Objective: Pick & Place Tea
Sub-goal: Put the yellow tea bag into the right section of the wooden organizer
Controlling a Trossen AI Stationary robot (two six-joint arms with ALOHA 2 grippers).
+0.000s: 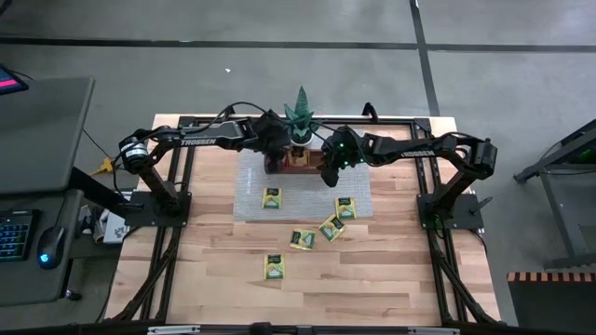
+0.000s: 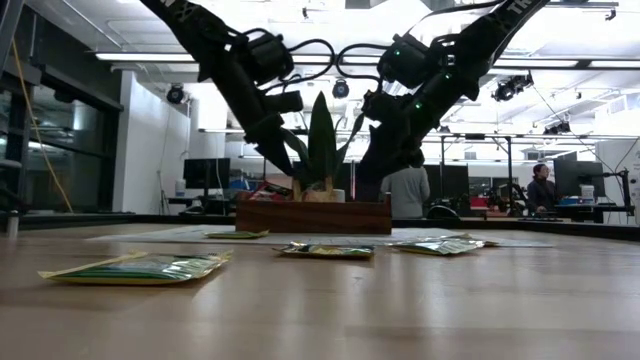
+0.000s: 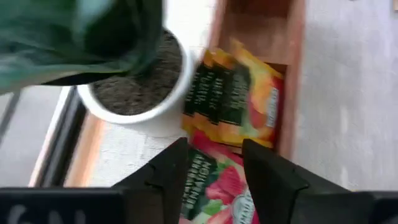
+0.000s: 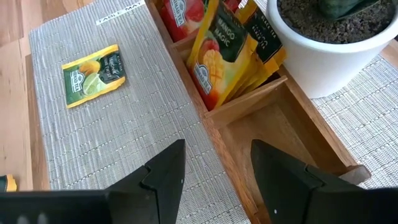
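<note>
The brown wooden tray (image 1: 300,164) stands on a grey mat (image 1: 250,191), with a potted plant (image 1: 300,116) beside it. Orange tea packets (image 3: 239,99) stand on edge in the tray's middle part, and a red tea packet (image 3: 217,180) lies in the end part. My left gripper (image 3: 214,149) is open just above that red packet. My right gripper (image 4: 217,149) hangs open over the edge of the tray's empty end part (image 4: 280,137). Several yellow-green tea packets lie flat, one (image 4: 93,74) on the mat and one (image 1: 274,267) nearer the front. My left gripper comes slanting down over the red packet (image 3: 214,171) in the tray's end part, one finger to each side of it. I cannot tell whether the fingers touch the packet.
The plant's white pot (image 3: 134,81) stands close against the tray's far side, and its leaves rise between the two arms (image 2: 322,140). More packets lie on the wood in front of the mat (image 1: 331,227). People stand in the room behind the table (image 2: 408,190).
</note>
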